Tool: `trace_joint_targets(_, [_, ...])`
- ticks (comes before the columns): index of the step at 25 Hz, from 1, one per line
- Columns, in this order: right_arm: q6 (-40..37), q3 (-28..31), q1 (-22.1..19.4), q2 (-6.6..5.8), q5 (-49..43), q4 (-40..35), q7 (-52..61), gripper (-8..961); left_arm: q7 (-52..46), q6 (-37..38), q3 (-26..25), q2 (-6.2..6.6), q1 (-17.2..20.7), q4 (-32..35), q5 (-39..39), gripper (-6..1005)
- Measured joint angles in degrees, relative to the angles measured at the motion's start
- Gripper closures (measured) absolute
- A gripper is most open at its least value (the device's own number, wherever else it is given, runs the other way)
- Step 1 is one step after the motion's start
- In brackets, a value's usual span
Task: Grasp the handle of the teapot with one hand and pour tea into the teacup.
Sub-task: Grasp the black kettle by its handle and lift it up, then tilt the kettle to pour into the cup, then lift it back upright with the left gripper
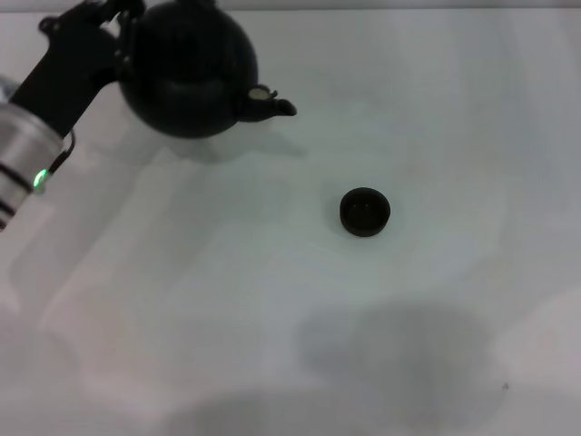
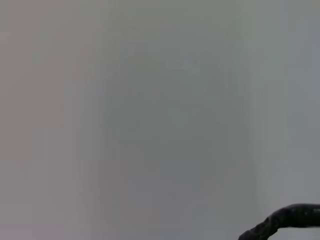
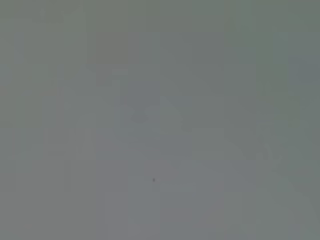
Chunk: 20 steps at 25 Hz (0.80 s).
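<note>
The large round matte black teapot (image 1: 186,73) was found at the far left of the white table (image 1: 272,300), carried by the left arm, its short spout (image 1: 272,106) pointing toward the robot's right. The shadow under it suggested it was held clear of the surface, though this could not be confirmed. The left gripper (image 1: 113,32) sat at the pot's top, against the side away from the spout; it appeared closed on the arched black handle, but the fingers were lost against the dark body, so the grip could not be told for certain. In the left wrist view only a rough dark curved piece (image 2: 285,222) showed, probably that handle. The small round dark handleless teacup (image 1: 365,212) stood upright near the table's centre, well apart from the spout. The right gripper was not in view.

Assessment: the carrying step was in hand and pouring had not begun. The next move calls for bringing the spout over the teacup, then tilting gently.
</note>
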Motion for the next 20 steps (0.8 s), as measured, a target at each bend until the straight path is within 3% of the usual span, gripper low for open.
trace_joint_targets(7, [0.2, 0.0, 0.2, 0.01, 0.0, 0.0, 0.0, 109, 9.9, -0.3, 0.1, -0.36, -4.9, -3.8, 2.3, 872])
trace_joint_targets(20, [0.5, 0.0, 0.0, 0.14, 0.1, 0.2, 1.9, 109, 21.5, 0.1, 0.0, -0.59, -5.6, -9.3, 6.9, 878])
